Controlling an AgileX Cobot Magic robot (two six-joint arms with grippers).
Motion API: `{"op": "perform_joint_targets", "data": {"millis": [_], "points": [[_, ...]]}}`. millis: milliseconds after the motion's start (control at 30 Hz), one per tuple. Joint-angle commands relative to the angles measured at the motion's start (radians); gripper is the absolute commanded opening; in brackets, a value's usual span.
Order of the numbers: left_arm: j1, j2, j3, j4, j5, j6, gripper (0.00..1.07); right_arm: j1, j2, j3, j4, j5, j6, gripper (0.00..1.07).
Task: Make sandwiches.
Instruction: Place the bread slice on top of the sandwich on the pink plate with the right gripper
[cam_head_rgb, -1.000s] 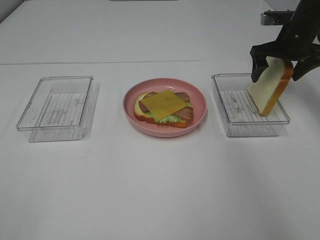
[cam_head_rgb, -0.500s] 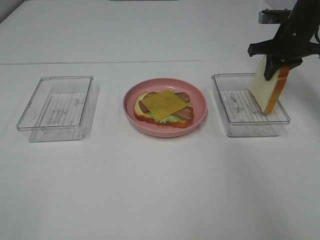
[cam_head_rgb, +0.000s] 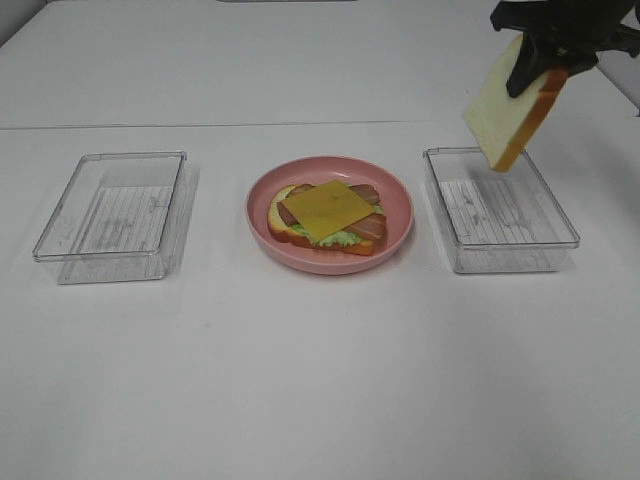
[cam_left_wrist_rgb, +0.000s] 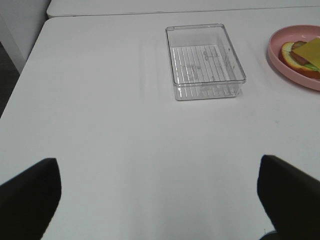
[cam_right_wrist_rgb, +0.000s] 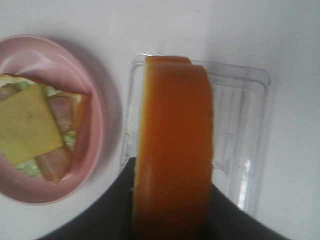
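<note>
An open sandwich lies on the pink plate mid-table: bread, green lettuce, bacon strips and a yellow cheese square on top; it also shows in the right wrist view as sandwich. My right gripper is shut on a bread slice with orange-brown crust, hanging tilted in the air above the right clear tray. The bread slice's crust stands in the middle of the right wrist view. My left gripper is open over bare table, nothing between its fingers.
A clear tray sits on the left, seen as tray in the left wrist view, holding nothing. The right tray beneath the lifted bread holds nothing either. The white table's seam runs behind the trays.
My right gripper closed on the bread slice leaning in the right tray and lifted it up out of the tray. The left arm has not moved.
</note>
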Motion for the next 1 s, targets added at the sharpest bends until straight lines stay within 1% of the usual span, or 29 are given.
{"op": "perform_joint_targets", "data": {"millis": [33, 67, 100, 167, 200, 233, 267, 300, 333, 400, 433, 500, 533, 600, 700, 767, 967, 1000], "points": [[0.002, -0.019, 0.003, -0.007, -0.004, -0.004, 1.00, 0.046, -0.020, -0.006, 0.054, 0.001, -0.028, 0.00], [0.002, -0.019, 0.003, -0.007, -0.004, -0.004, 1.00, 0.046, -0.020, -0.006, 0.054, 0.001, -0.028, 0.00], [0.002, -0.019, 0.003, -0.007, -0.004, -0.004, 1.00, 0.084, -0.020, -0.006, 0.060, 0.001, -0.028, 0.00], [0.002, -0.019, 0.003, -0.007, -0.004, -0.004, 1.00, 0.101, -0.020, -0.006, 0.060, 0.000, -0.028, 0.00], [0.002, -0.019, 0.003, -0.007, -0.004, -0.004, 1.00, 0.145, -0.019, -0.006, 0.060, -0.007, -0.028, 0.00], [0.002, -0.019, 0.003, -0.007, -0.004, -0.004, 1.00, 0.165, -0.018, -0.006, 0.060, -0.013, -0.028, 0.00], [0.002, -0.019, 0.003, -0.007, -0.004, -0.004, 1.00, 0.165, -0.018, -0.006, 0.060, -0.013, -0.028, 0.00], [0.002, -0.019, 0.003, -0.007, -0.004, -0.004, 1.00, 0.202, -0.019, -0.004, 0.060, -0.032, -0.028, 0.00], [0.002, -0.019, 0.003, -0.007, -0.004, -0.004, 1.00, 0.202, -0.019, -0.004, 0.060, -0.032, -0.028, 0.00], [0.002, -0.019, 0.003, -0.007, -0.004, -0.004, 1.00, 0.251, -0.017, -0.004, 0.067, -0.064, -0.021, 0.00], [0.002, -0.019, 0.003, -0.007, -0.004, -0.004, 1.00, 0.251, -0.017, -0.004, 0.067, -0.064, -0.021, 0.00], [0.002, -0.019, 0.003, -0.007, -0.004, -0.004, 1.00, 0.291, -0.013, -0.001, 0.101, -0.094, -0.021, 0.00], [0.002, -0.019, 0.003, -0.007, -0.004, -0.004, 1.00, 0.291, -0.013, -0.001, 0.101, -0.094, -0.021, 0.00], [0.002, -0.019, 0.003, -0.007, -0.004, -0.004, 1.00, 0.335, 0.010, -0.001, 0.157, -0.116, -0.021, 0.00], [0.002, -0.019, 0.003, -0.007, -0.004, -0.004, 1.00, 0.346, 0.018, -0.001, 0.167, -0.118, -0.021, 0.00], [0.002, -0.019, 0.003, -0.007, -0.004, -0.004, 1.00, 0.383, 0.053, -0.001, 0.189, -0.135, -0.025, 0.00], [0.002, -0.019, 0.003, -0.007, -0.004, -0.004, 1.00, 0.394, 0.097, -0.001, 0.204, -0.139, -0.024, 0.00], [0.002, -0.019, 0.003, -0.007, -0.004, -0.004, 1.00, 0.394, 0.116, -0.001, 0.227, -0.139, -0.024, 0.00]]}}
